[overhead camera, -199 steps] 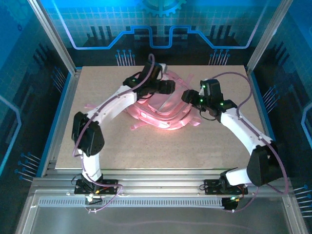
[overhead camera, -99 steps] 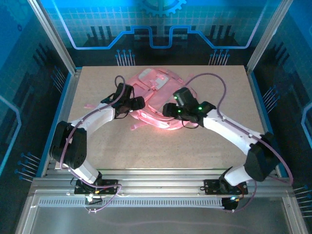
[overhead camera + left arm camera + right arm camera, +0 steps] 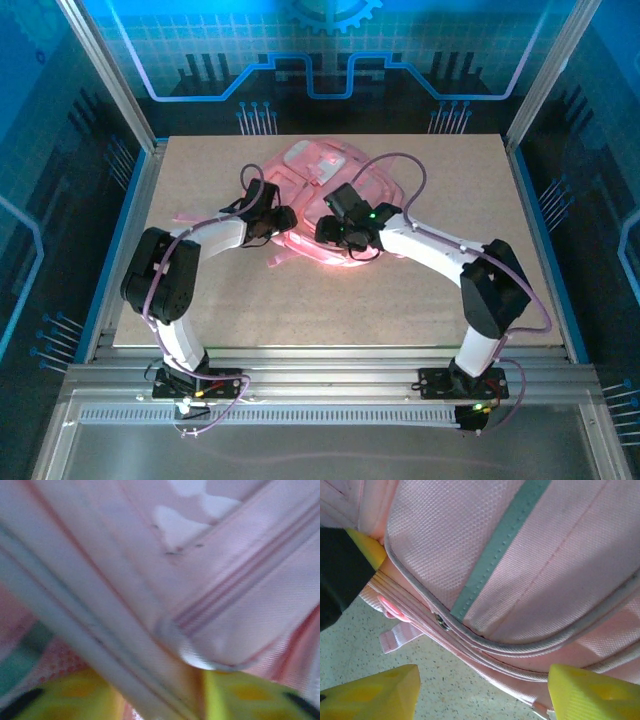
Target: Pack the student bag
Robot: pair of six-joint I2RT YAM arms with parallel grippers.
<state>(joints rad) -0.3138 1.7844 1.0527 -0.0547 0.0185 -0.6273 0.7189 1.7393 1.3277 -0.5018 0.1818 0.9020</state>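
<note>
The student bag [image 3: 318, 165], soft pink fabric with pale patches, lies flat at the middle of the table. My left gripper [image 3: 288, 217] is at its left edge. In the left wrist view a folded pink seam of the bag [image 3: 150, 645] fills the gap between the yellow fingers [image 3: 75, 695], and the left gripper [image 3: 162, 702] is closing on it. My right gripper [image 3: 322, 232] hangs over the bag's near edge, close to the left one. In the right wrist view the right gripper [image 3: 482, 695] is open, with the bag's piped rim [image 3: 520, 647] and bare table between its fingertips.
A metal zip puller [image 3: 441, 622] sits on the rim beside a grey-green stripe [image 3: 495, 545]. Loose pink straps [image 3: 280, 262] trail onto the speckled table [image 3: 300, 310] near the bag's front. A dark shape [image 3: 337, 575] crowds the left of the right wrist view.
The left arm pulled back from over the bag to its left edge and its jaws narrowed onto the fabric. The right gripper swept left across the bag to the middle of its near side.
</note>
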